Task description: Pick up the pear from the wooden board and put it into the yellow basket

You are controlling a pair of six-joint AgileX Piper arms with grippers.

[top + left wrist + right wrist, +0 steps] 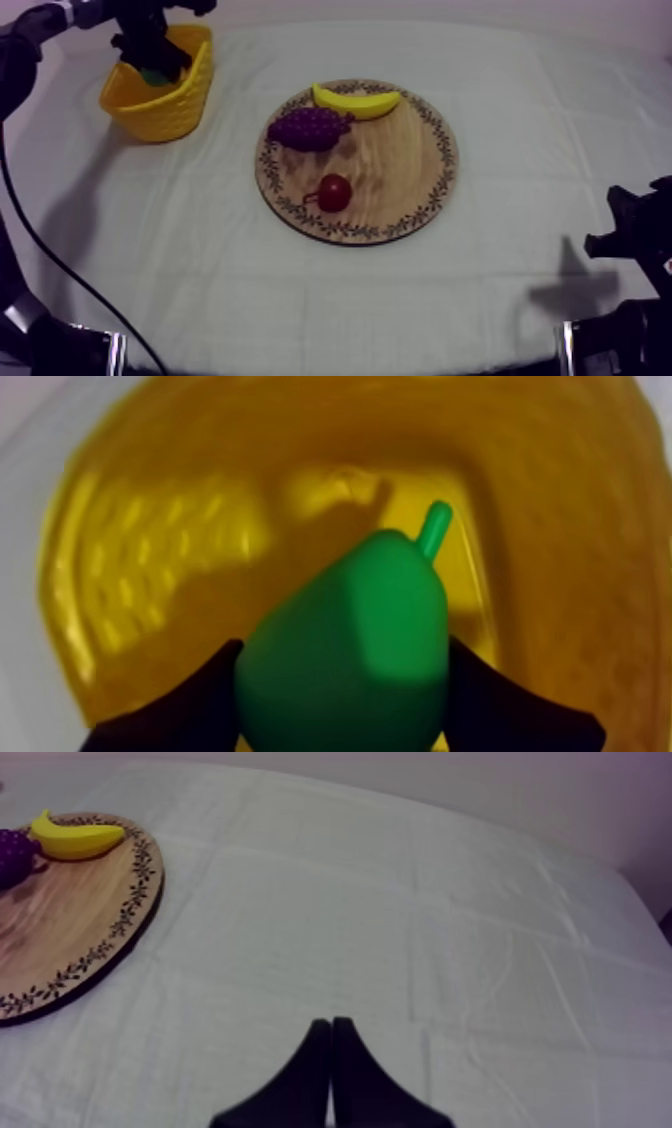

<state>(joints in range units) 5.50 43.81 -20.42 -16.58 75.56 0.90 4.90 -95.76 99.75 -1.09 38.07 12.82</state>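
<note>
The green pear (345,646) hangs between my left gripper's two black fingers (185,711), stem pointing away, directly over the inside of the yellow basket (150,546). From above, my left gripper (152,58) reaches down into the yellow basket (175,110) at the table's far left, and a bit of green pear (153,75) shows beneath it. My right gripper (331,1037) rests low at the right, its fingers together in a narrow wedge above bare cloth, and appears as a black shape (630,235) at the right edge.
The round wooden board (400,170) with patterned rim lies at the table's middle, holding a banana (355,101), a bunch of grapes (310,128) and a small red fruit (334,192). The board (70,922) and banana (75,838) lie beyond my right gripper.
</note>
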